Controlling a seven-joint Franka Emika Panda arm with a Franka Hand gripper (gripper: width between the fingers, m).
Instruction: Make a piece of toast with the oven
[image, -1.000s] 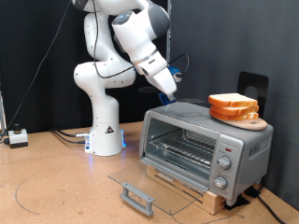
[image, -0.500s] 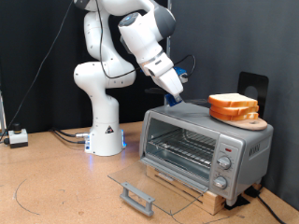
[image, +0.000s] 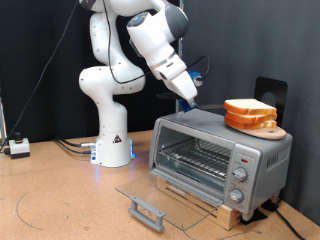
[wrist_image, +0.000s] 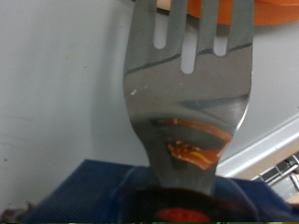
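Observation:
The silver toaster oven (image: 218, 150) stands on a wooden block, its glass door (image: 150, 195) folded down flat and its wire rack (image: 192, 158) bare. A stack of bread slices (image: 250, 114) lies on a round board on the oven's roof; no single slice lies apart from it. My gripper (image: 186, 96) hangs above the roof's left end, shut on a black-handled slotted metal spatula (wrist_image: 192, 93). In the wrist view the blade points at the orange-brown crust (wrist_image: 252, 11) of the stack, its tip already at the stack.
The robot's white base (image: 112, 140) stands at the exterior view's left of the oven. A small box with cables (image: 18, 147) sits at the far left. The oven's knobs (image: 240, 180) run down its right panel. A black object (image: 270, 92) stands behind the stack.
My gripper with the spatula has shifted slightly to the exterior view's right, towards the bread stack. The oven has not moved; the top slice of the stack has shifted slightly to the right.

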